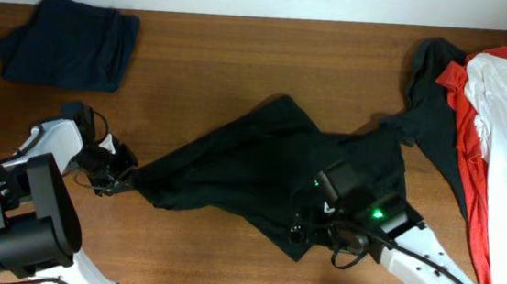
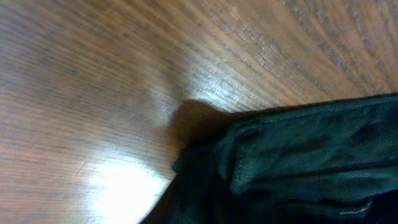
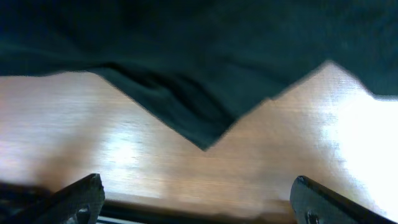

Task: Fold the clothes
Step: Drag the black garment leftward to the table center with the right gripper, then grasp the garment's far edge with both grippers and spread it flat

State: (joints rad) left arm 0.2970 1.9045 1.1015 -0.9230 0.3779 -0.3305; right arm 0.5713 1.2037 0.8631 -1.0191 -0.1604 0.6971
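1. Table (image 1: 242,58) of brown wood lies under both grippers.
2. Black garment (image 1: 261,161) sprawls between the two grippers. One pointed corner is just ahead of the right fingers (image 3: 81,199), and its far tip is at the left gripper (image 1: 124,175).
3. Red and white clothes (image 1: 495,117) are heaped well to the outer side of the right gripper (image 3: 198,190).
4. Folded navy garment (image 1: 69,41) sits well beyond the left gripper.
5. Right fingers are spread wide and hold nothing. The left fingers are nearly closed on the black garment's far tip.

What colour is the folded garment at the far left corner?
The folded garment is plain dark navy, clearest in the overhead view.
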